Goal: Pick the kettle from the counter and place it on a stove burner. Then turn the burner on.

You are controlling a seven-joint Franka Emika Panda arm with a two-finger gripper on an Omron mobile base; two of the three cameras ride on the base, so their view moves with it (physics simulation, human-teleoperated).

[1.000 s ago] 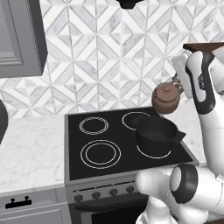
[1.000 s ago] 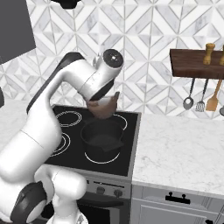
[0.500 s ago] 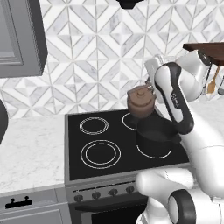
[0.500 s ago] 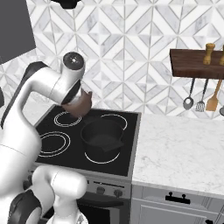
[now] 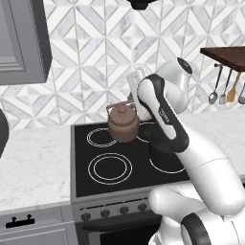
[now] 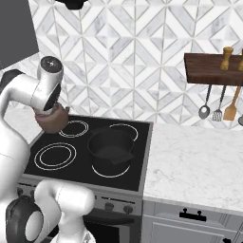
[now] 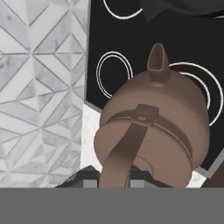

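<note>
Black glass cooktop (image 5: 91, 184) between white marble counter (image 6: 199, 161) stretches, black pot (image 6: 111, 147) on it

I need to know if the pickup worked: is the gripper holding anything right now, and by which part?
Yes. The gripper holds the kettle by its arched handle, carrying it in the air above the cooktop.
</note>
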